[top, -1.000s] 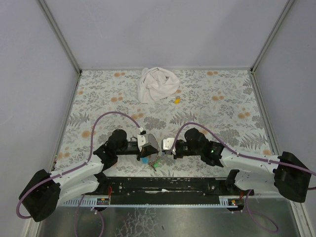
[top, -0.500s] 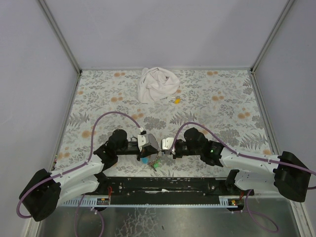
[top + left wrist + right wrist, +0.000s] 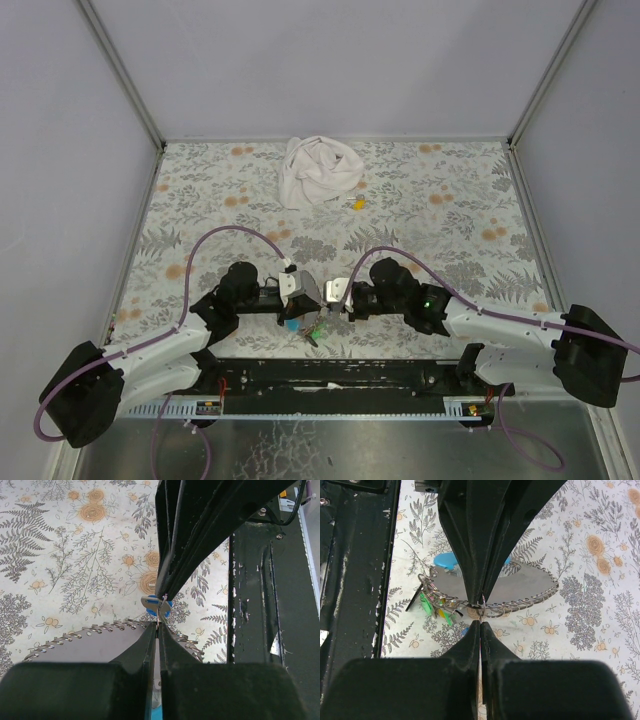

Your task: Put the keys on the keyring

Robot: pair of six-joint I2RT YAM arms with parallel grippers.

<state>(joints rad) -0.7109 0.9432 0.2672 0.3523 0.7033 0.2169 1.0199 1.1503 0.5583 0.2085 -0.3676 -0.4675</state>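
The right arm holds the right gripper (image 3: 480, 625) tip to tip with the left gripper (image 3: 158, 630) low over the near edge of the bench (image 3: 450, 230), between the two arm bases. Both grippers have their fingers pressed together, and each pinches the thin wire of the keyring (image 3: 481, 604) from opposite sides, as both wrist views show.

Behind the ring lies its grey strap (image 3: 525, 582), edged with a fine metal chain, with a flash of blue showing in the left wrist view.

The keys (image 3: 431, 605) sit bunched with a few small rings at the strap's end nearest the robot's base rail. The green caps are there, and a blue cap (image 3: 445, 560) lies just beside them. Whether any key is threaded on the pinched ring cannot be told. From above, the blue and green caps show just below the meeting grippers.

At the bench's far edge, well apart from the arms, a crumpled white cloth (image 3: 318, 172) lies with a small yellow scrap (image 3: 357, 203) near it.
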